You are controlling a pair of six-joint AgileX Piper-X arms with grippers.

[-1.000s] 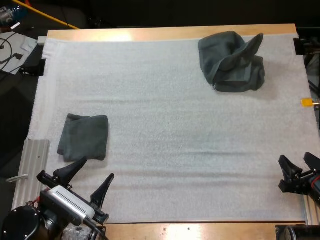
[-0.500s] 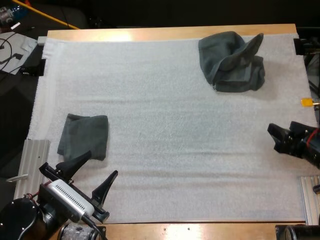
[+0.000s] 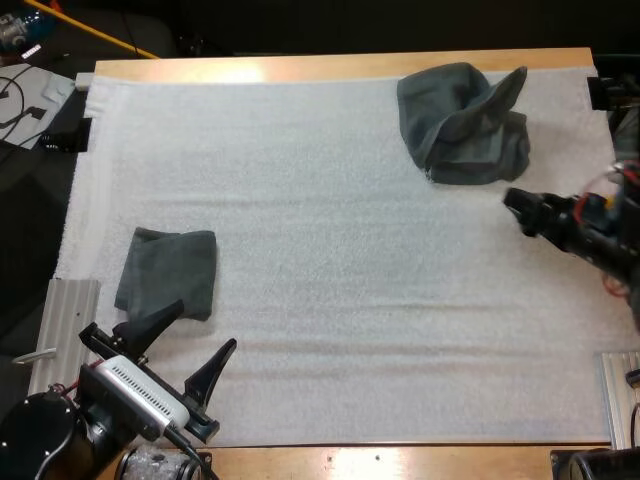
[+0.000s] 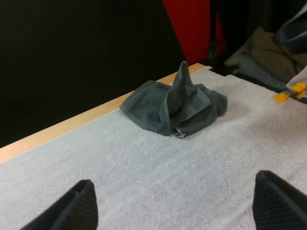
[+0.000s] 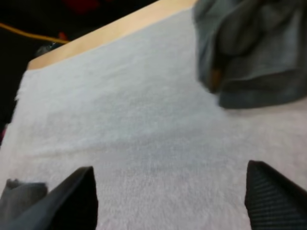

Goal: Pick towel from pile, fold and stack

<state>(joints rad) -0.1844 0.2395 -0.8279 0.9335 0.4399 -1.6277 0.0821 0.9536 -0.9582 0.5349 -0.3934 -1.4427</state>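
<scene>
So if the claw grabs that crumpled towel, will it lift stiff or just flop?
Probably flop: the crumpled towel lies in soft folds, with one corner peaking up, so it would likely drape from the pinch. It looks light, and pushing would likely bunch it on the fuzzy mat.

The left gripper [image 3: 203, 327] has two tapered, ribbed black fingers [image 3: 213, 367] on a rounded black arm [image 3: 38, 447]. The right gripper [image 3: 517, 211] is black, seemingly with small red details.
</scene>
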